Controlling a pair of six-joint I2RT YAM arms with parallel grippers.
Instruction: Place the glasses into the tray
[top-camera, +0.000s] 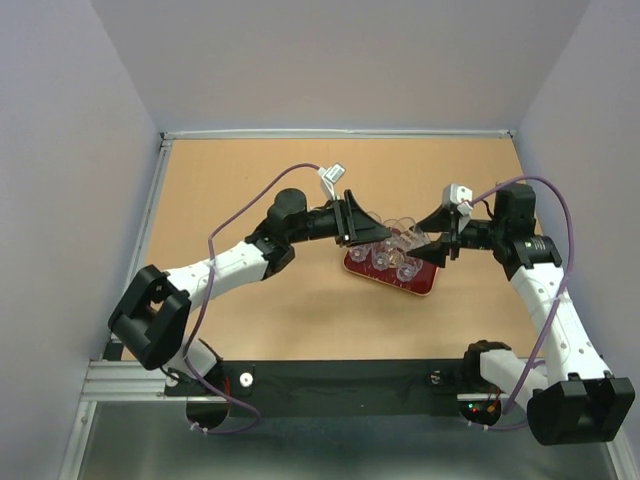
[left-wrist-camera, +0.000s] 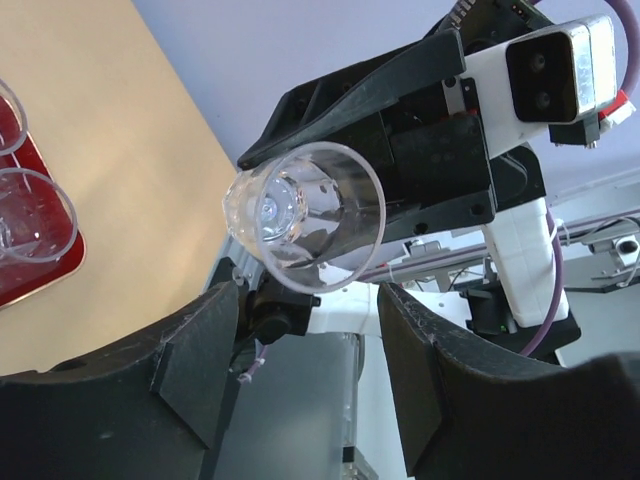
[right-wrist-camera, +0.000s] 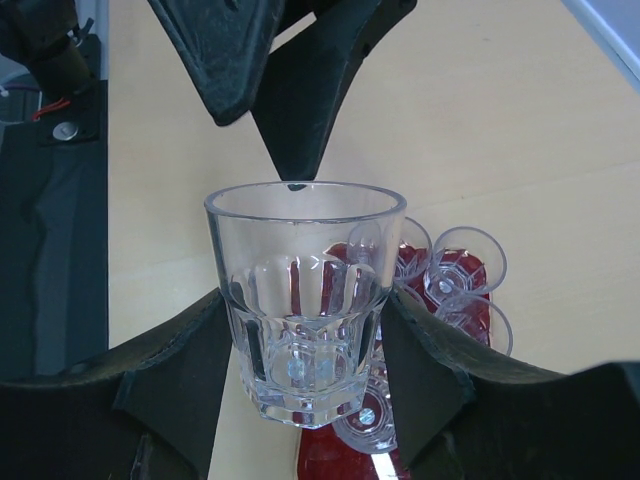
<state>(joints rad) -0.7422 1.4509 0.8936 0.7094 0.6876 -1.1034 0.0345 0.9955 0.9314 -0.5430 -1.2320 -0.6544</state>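
The dark red tray (top-camera: 424, 285) lies at the table's middle with several clear glasses (top-camera: 384, 258) standing on it. My right gripper (top-camera: 426, 243) is shut on one more clear glass (top-camera: 409, 239) and holds it high above the tray's far right part. In the right wrist view this glass (right-wrist-camera: 303, 300) sits upright between my fingers (right-wrist-camera: 175, 385), with the tray (right-wrist-camera: 330, 462) and other glasses (right-wrist-camera: 466, 262) below. My left gripper (top-camera: 366, 224) is open and empty, at the tray's far left edge, facing the held glass (left-wrist-camera: 305, 215). The tray's emblem is hidden.
The tray's corner (left-wrist-camera: 40, 275) with two glasses (left-wrist-camera: 35, 215) shows at the left of the left wrist view. The left gripper's fingers (right-wrist-camera: 270, 70) hang close behind the held glass. Grey walls enclose the table (top-camera: 230, 170) on three sides.
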